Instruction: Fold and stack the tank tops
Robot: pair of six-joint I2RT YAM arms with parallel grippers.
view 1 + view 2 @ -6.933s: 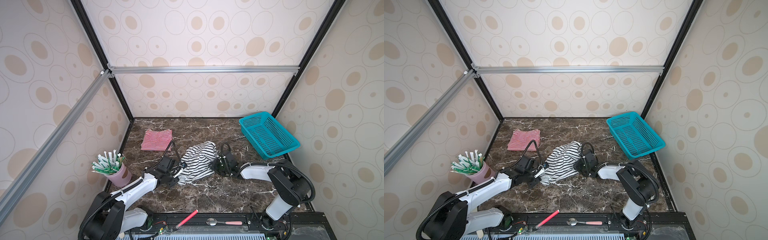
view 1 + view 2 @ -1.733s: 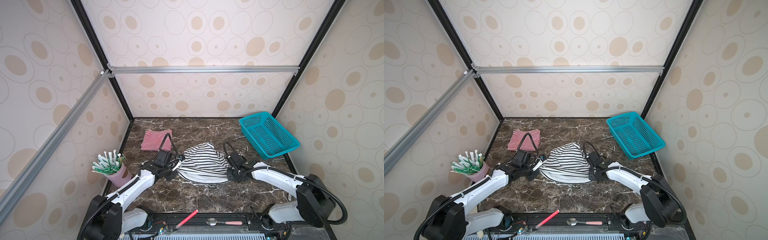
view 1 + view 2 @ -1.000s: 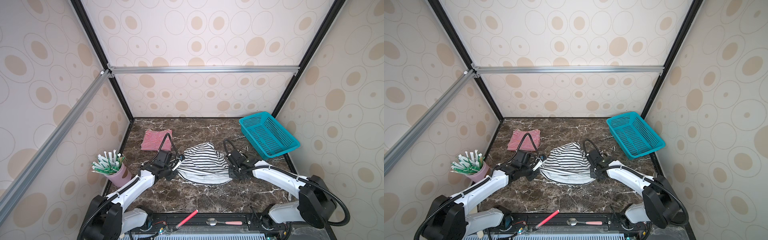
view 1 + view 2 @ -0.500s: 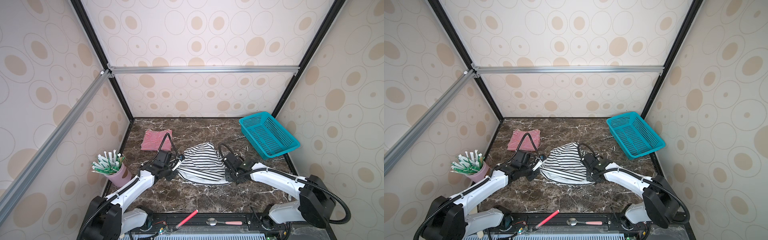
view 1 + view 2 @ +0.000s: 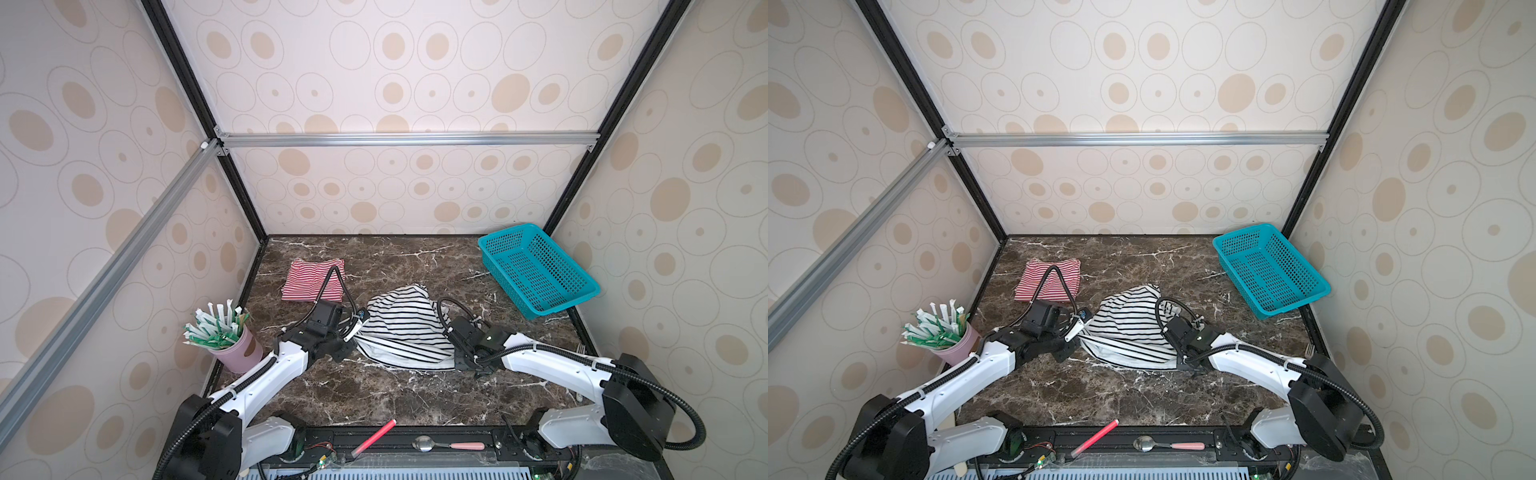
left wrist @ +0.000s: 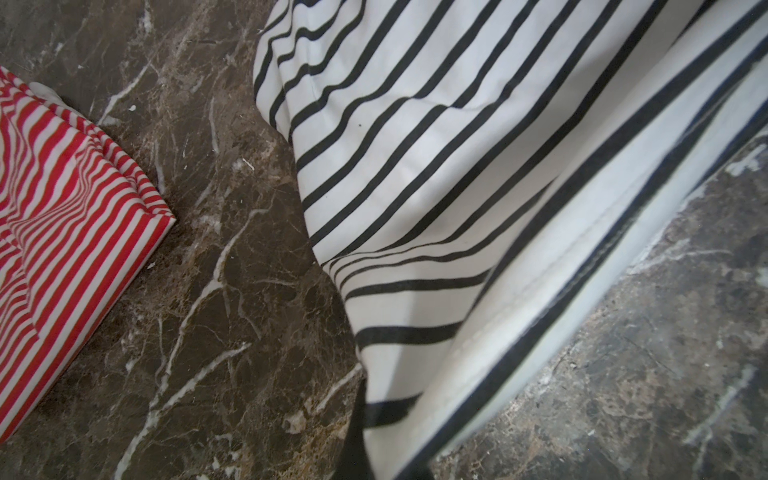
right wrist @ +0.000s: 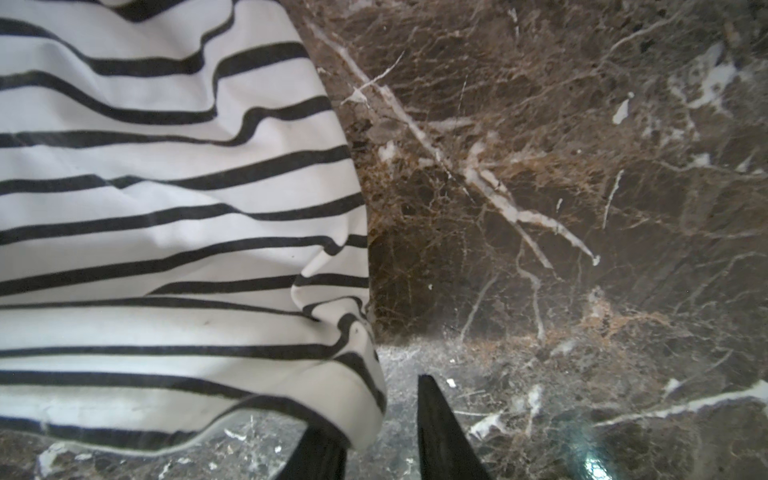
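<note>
Two tank tops, both top views: the black-and-white tank top [image 5: 403, 328] [image 5: 1129, 328] lies rumpled in the middle of the table [image 5: 395, 395]. The red-and-white tank top [image 5: 309, 278] [image 5: 1046, 280] lies folded farther back on the left, apart from it.
Left gripper, top views: the left gripper [image 5: 349, 337] [image 5: 1073, 330] sits at the black-and-white top's left edge.
Right gripper, top views: the right gripper [image 5: 459, 365] [image 5: 1183, 361] points down at that top's near right corner.
Surroundings, top views: a teal basket [image 5: 536, 270] stands at the back right, and a pink cup [image 5: 237, 353] of wrapped straws at the left.
Left wrist view: the jaws are clamped on the black-and-white top's hem [image 6: 478, 374], and cloth fans out from the grip. The red-and-white top [image 6: 62, 249] lies flat nearby, with bare marble between.
Right wrist view: the two dark fingers [image 7: 440, 436] stand apart, with marble showing between them. The top's corner [image 7: 361, 399] drapes over one finger, unclamped.
</note>
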